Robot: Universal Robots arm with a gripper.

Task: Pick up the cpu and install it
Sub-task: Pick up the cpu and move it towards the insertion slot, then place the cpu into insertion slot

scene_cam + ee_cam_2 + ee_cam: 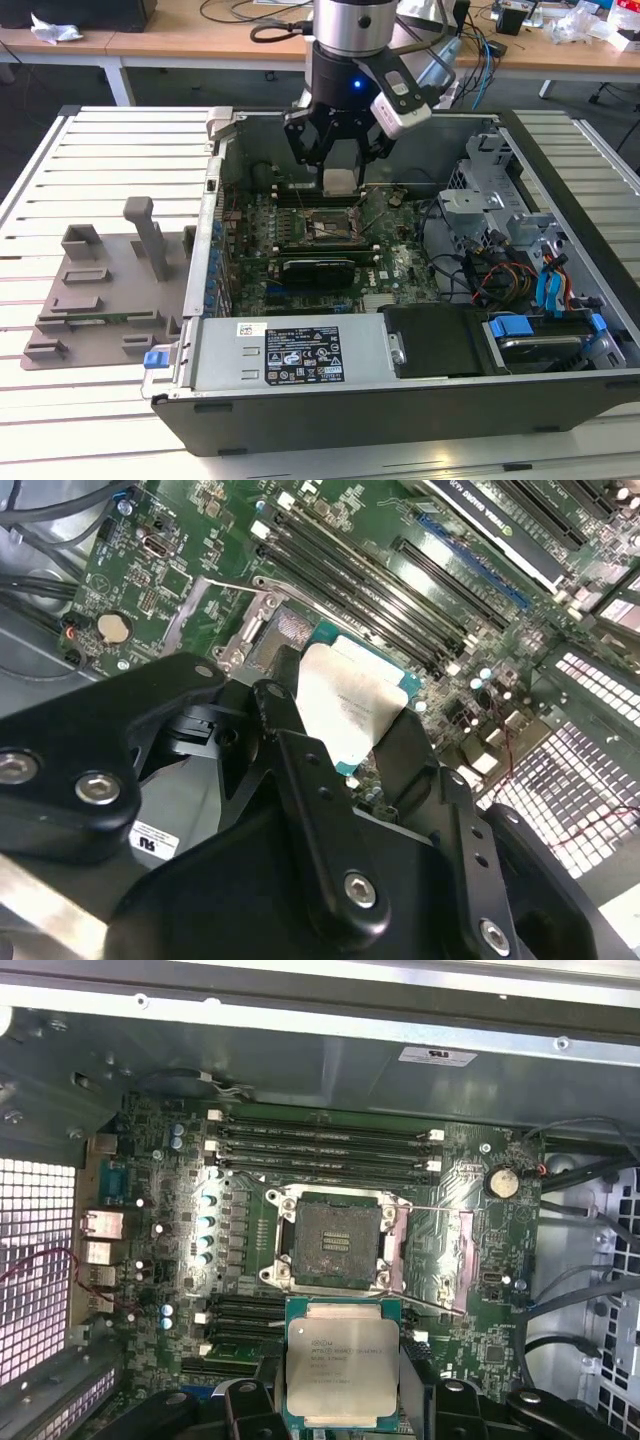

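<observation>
The cpu, a flat square chip with a silvery top, hangs in my gripper, which is shut on it by two opposite edges. It hovers inside the open computer case, just above and beside the open silver-framed motherboard socket. In the first wrist view the cpu sits level, apart from the socket, whose load plate is swung open. In the second wrist view the black fingers clamp the cpu above the socket.
The case wall and drive cage with cables flank the motherboard. Memory slots lie beside the socket, and a graphics card lies on its near side. A grey tray with upright posts stands outside on the slatted table.
</observation>
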